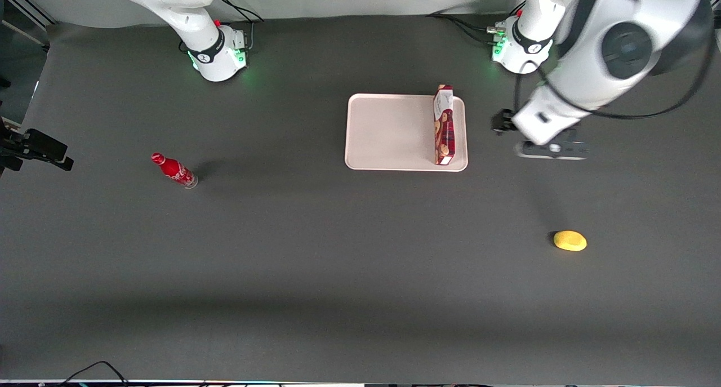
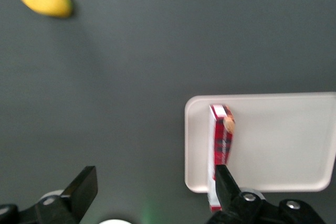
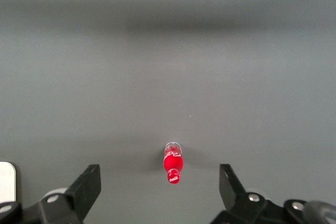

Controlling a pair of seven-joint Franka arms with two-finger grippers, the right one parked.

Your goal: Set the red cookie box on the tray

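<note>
The red cookie box (image 1: 444, 125) is already lying on the tray (image 1: 388, 132), standing on 1 long narrow edge close along the tray's rim at the working arm's end, with its white label end pointing away from the front camera. The left gripper (image 2: 152, 187) is hanging above bare table just beside that same end of the tray, clear of the box, its 2 fingers spread wide apart and holding nothing.

Judging from this, the placing looks done and the step in hand is getting the arm away cleanly. The box is balancing on a thin edge, so it looks easy to tip; doing this well means keeping the open fingers away from the tray's rim and lifting upward before swinging sideways, so nothing brushes the carton. Moving away from the tray, not over it, looks safest.

A yellow lemon-like object (image 1: 570, 240) is sitting well apart from the tray, nearer the front camera, and a small red bottle (image 1: 173, 170) is lying far from the tray toward the parked arm's end.
</note>
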